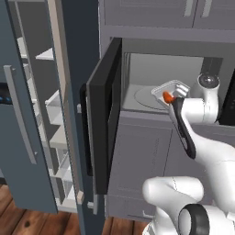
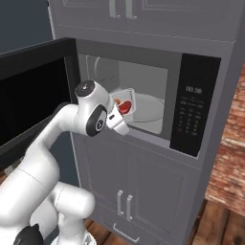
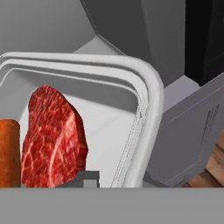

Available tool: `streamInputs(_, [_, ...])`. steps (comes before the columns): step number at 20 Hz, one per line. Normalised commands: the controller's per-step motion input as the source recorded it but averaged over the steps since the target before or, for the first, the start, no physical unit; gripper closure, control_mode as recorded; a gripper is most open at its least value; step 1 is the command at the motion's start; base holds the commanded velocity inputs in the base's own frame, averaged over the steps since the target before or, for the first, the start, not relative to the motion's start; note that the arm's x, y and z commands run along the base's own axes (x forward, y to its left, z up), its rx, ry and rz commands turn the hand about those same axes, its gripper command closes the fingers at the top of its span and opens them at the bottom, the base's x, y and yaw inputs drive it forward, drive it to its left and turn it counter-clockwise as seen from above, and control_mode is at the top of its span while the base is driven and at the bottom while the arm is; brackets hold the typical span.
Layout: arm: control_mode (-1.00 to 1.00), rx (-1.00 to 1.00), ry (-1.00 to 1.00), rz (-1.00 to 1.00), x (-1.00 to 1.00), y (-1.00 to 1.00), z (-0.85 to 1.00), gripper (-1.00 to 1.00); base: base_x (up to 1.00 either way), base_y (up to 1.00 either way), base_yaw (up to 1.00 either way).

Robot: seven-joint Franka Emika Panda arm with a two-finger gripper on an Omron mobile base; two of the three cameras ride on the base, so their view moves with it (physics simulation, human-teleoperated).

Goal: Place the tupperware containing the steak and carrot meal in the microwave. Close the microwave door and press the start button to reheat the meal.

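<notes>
The microwave door [image 1: 104,117] stands open beside the fridge shelves [image 1: 53,98]; the end effector [image 2: 119,111] grasps the tupperware [image 1: 172,89] at the microwave [image 2: 143,112] cavity's front edge.

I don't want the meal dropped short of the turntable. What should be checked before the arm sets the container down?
1. Microwave door swung fully clear of the opening: ok.
2. Tupperware inside the microwave cavity, over the turntable: not yet.
3. Steak and carrot sitting in the tray: ok.
4. Tray touching the turntable: cannot tell.
5. Gripper firmly holding the rim: cannot tell, fingers mostly hidden.
</notes>
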Motion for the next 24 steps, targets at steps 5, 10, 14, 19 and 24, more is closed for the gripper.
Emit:
streamInputs(5, [-1.00,-0.01,0.00,0.00,0.44,-0.02,0.00,1.00,0.00,0.00,0.00])
streamInputs(10, [-1.00,0.00,0.00,0.00,0.43,-0.04,0.00,1.00,0.00,0.00,0.00])
streamInputs(14, [-1.00,0.00,0.00,0.00,0.45,-0.05,-0.02,1.00,0.00,0.00,0.00])
streamInputs(19, [-1.00,0.00,0.00,0.00,0.46,-0.10,-0.12,1.00,0.00,0.00,0.00])
streamInputs(24, [-1.00,0.00,0.00,0.00,0.45,-0.17,-0.21,1.00,0.00,0.00,0.00])
